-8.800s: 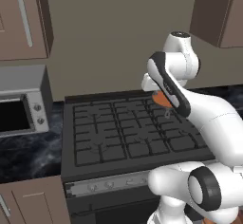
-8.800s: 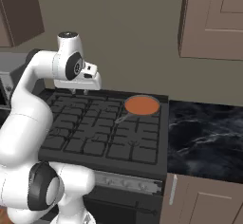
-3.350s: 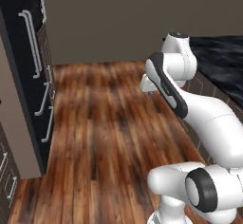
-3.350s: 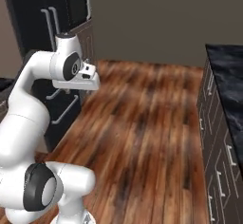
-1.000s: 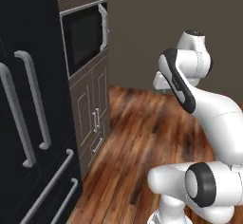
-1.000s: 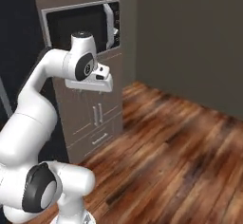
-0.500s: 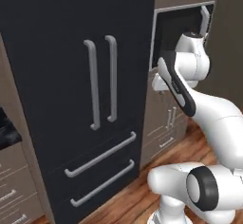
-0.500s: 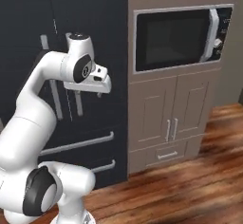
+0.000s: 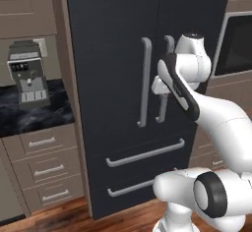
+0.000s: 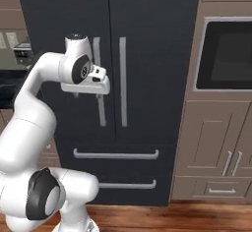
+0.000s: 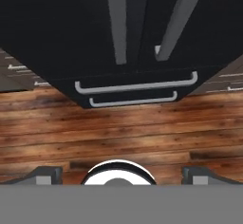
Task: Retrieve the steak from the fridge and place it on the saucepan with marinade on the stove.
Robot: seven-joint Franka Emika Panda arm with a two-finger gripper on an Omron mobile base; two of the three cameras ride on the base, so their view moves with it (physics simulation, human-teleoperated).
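The tall black fridge point(image 9: 113, 54) point(image 10: 152, 54) point(image 11: 57, 28) stands straight ahead with both doors shut. Its long grey handles point(image 9: 144, 81) point(image 10: 122, 78) run down the middle, and two drawer handles point(image 11: 135, 86) lie below. My gripper point(image 9: 160, 87) point(image 10: 78, 94) point(image 11: 121, 174) hangs in front of the handles at about mid-door height, pointing down, apart from the door. Its fingertips point(image 11: 47, 173) stand wide apart, open, with nothing between them. The steak, the saucepan with marinade and the stove are out of view.
Left of the fridge, a coffee machine point(image 9: 27, 78) sits on a dark counter point(image 9: 34, 118) over brown drawers point(image 9: 44, 169). Right of it are a built-in microwave point(image 10: 226, 54) and cabinet doors point(image 10: 216, 147). Wooden floor point(image 11: 118, 128) lies below.
The base has swung round, so the whole picture has shifted: the fridge has come from the left to the centre. The arm keeps its pose and the gripper stays open.
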